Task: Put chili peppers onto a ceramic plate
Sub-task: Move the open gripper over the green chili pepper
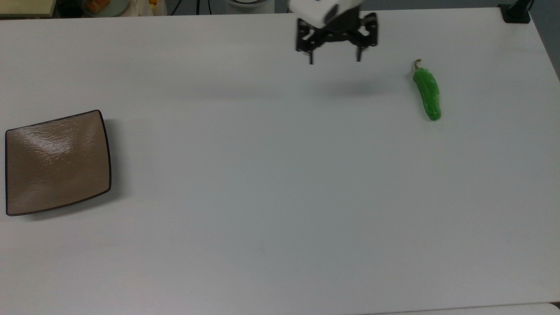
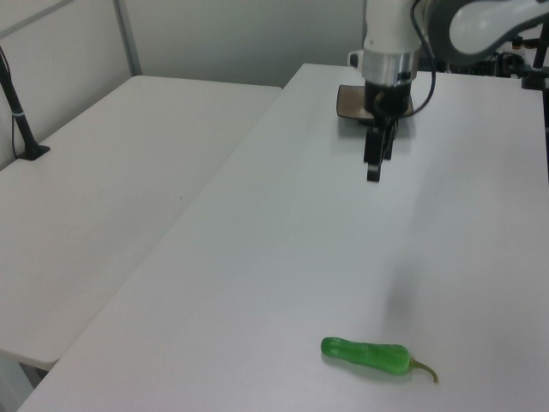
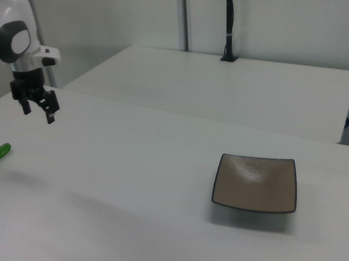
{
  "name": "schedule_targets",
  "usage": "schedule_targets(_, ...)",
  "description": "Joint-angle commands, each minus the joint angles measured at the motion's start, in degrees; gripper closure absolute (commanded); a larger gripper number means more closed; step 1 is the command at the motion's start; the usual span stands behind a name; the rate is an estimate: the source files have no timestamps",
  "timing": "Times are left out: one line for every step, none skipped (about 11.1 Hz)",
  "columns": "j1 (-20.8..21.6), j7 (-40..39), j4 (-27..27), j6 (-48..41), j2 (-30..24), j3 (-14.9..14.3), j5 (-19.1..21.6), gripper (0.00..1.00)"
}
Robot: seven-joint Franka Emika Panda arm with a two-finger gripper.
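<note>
Top view: gripper (image 1: 334, 59), fingers spread and empty, should straddle the chili pepper (image 1: 427, 93) to its right crosswise.

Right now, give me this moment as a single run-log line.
phase: approach | gripper: open, empty, above table | chili pepper: on table, untouched | ceramic plate: empty, far across table from pepper
</note>
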Motion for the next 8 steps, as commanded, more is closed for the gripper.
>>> schedule_targets(6.3,1.7,-0.6,5.6,4.4,1.4,0.9,0.00)
schedule_targets(7.4,2.8,-0.6,7.6,6.1,2.1,0.9,0.00)
schedule_targets(9.9,4.3,-0.6,10.3,8.1,2.1,0.8,0.00)
schedule_targets(11.6,4.9,-0.6,13.4,9.8,2.1,0.8,0.00)
schedule_targets(13.0,5.1,-0.6,15.7,11.3,2.2,0.8,0.00)
schedule_targets(13.9,5.1,-0.6,17.0,12.2,2.4,0.8,0.00)
schedule_targets(14.3,5.1,-0.6,18.1,13.5,2.8,0.8,0.00)
schedule_targets(16.0,6.4,-0.4,20.1,14.8,3.0,0.4,0.00)
